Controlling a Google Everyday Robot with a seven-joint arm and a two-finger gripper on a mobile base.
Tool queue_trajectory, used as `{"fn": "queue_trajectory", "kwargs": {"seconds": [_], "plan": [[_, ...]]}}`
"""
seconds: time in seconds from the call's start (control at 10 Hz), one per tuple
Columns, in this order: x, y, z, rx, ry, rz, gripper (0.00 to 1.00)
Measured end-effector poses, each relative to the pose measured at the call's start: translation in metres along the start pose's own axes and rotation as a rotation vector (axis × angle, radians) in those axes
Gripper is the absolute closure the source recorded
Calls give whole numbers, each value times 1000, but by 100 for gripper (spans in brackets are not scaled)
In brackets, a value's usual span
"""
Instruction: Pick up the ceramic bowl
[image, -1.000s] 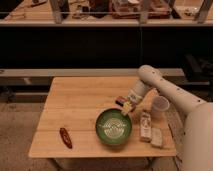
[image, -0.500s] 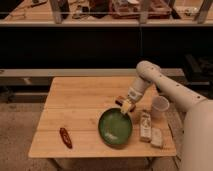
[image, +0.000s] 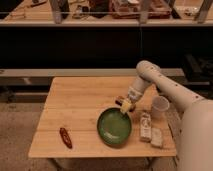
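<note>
The ceramic bowl (image: 114, 128), wide and shallow with a glossy green inside and a darker rim, is at the front right of the wooden table (image: 80, 102). It looks tilted, with its far right rim raised. My gripper (image: 125, 105) comes down from the right and is shut on that far right rim. The white arm (image: 165, 90) reaches in from the right edge of the view.
A small white cup (image: 160, 106) stands just right of the gripper. Two wrapped packets (image: 146, 125) (image: 157, 138) lie right of the bowl near the table's front right corner. A reddish-brown item (image: 65, 137) lies at the front left. A dark shelf runs behind the table.
The gripper has closed on the bowl's far right rim, and the bowl has tipped up from lying flat and shifted slightly to the right.
</note>
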Motion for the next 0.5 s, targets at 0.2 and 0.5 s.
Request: {"fn": "queue_trajectory", "kwargs": {"seconds": [0.2,0.5], "plan": [[-6,-5,-1,-9,-19,20,73],[8,-3,-12,-8,-26,23,73]]}}
